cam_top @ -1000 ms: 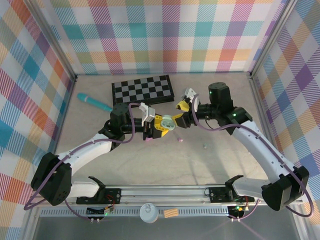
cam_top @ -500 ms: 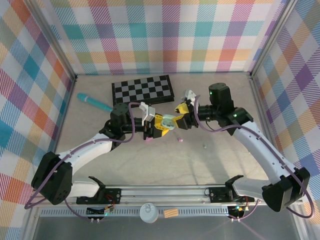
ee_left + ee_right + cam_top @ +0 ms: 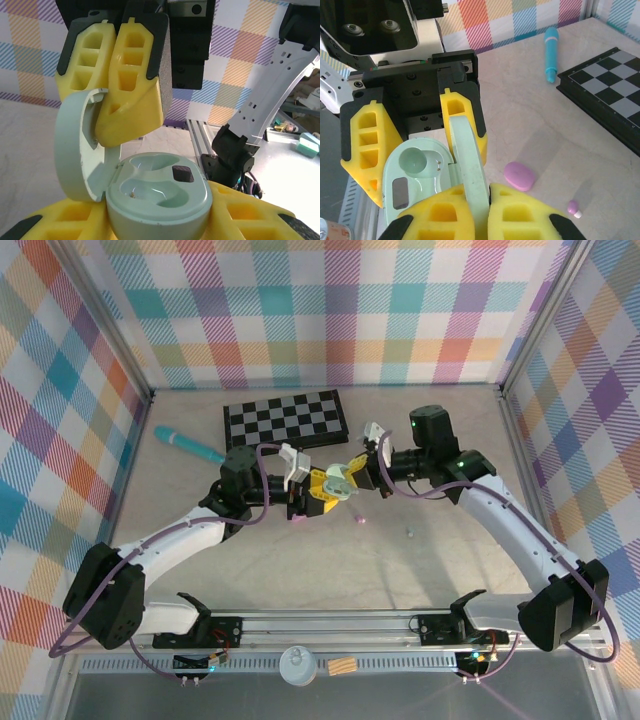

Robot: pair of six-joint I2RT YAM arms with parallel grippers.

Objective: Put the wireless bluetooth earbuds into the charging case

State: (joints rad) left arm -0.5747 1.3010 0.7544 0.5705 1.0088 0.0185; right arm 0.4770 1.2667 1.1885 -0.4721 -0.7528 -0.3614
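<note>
Note left gripper (image 3: 318, 492) clamped on the pale green case (image 3: 160, 192) body, above the table (image 3: 300, 570) centre. Note right gripper (image 3: 477, 210) pinching the raised lid (image 3: 75, 145) by its rim, jaws closed on it. Check both wells: empty. Locate pink bud (image 3: 360, 521) on the table right of centre, toward the near edge from the grippers; green bud (image 3: 409, 532) further right, apart from it. Treat buds as very light, rigid, smooth, likely to roll or skitter under a fingertip. Grasp across the rounded head, stem free for entry into a well. Close gently; expect slip on glossy plastic. Avoid straining the hinge.
</note>
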